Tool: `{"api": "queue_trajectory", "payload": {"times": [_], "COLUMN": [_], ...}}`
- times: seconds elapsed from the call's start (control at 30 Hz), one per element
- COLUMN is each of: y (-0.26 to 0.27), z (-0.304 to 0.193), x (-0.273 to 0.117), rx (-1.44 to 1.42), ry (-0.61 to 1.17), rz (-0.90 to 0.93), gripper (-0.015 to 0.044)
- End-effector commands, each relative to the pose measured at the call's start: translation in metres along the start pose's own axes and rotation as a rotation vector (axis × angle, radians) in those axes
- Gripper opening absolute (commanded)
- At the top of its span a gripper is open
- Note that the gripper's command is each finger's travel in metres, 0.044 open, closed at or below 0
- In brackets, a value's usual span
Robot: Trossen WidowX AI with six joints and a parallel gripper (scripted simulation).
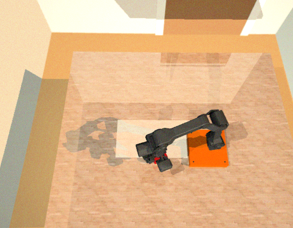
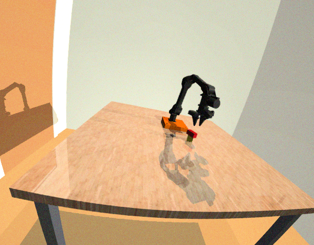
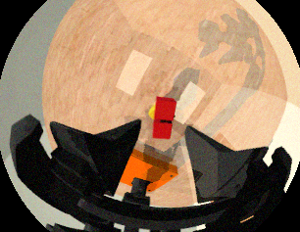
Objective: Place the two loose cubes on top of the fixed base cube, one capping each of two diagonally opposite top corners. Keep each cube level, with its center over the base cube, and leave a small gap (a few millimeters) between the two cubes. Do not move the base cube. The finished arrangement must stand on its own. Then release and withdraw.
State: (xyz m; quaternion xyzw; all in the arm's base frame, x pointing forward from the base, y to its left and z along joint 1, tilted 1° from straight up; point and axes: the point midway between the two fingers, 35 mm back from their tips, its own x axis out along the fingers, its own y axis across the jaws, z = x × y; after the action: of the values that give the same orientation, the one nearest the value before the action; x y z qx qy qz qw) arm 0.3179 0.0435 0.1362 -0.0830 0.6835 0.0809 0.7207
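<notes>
Looking from the wrist, we see two red cubes [image 3: 166, 109] [image 2: 191, 133] on top of the yellow base cube [image 3: 152, 113] [image 2: 189, 138], which stands on the worktop [image 1: 131, 193] [image 2: 125, 168] [image 3: 88, 58]. A narrow dark line shows between the red ones. Our jaws [image 2: 197, 124] are above them, released, with the fingertips apart and holding nothing. Near the cubes, we see the orange plate [image 1: 207, 156] [image 2: 166, 123] [image 3: 164, 176] under the arm.
</notes>
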Motion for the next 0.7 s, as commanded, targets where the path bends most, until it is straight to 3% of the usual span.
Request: {"api": "queue_trajectory", "payload": {"times": [0.0,0.1,0.23,0.67], "y": [0.032,0.076,0.121,0.123], "z": [-0.001,-0.008,-0.021,-0.022], "x": [0.000,-0.002,-0.003,-0.003], "rx": [-0.005,-0.005,-0.005,-0.005], "ry": [0.002,0.002,0.003,0.003], "rz": [0.002,0.006,0.010,0.010], "gripper": [0.0336,0.0400,0.0400,0.0400]}}
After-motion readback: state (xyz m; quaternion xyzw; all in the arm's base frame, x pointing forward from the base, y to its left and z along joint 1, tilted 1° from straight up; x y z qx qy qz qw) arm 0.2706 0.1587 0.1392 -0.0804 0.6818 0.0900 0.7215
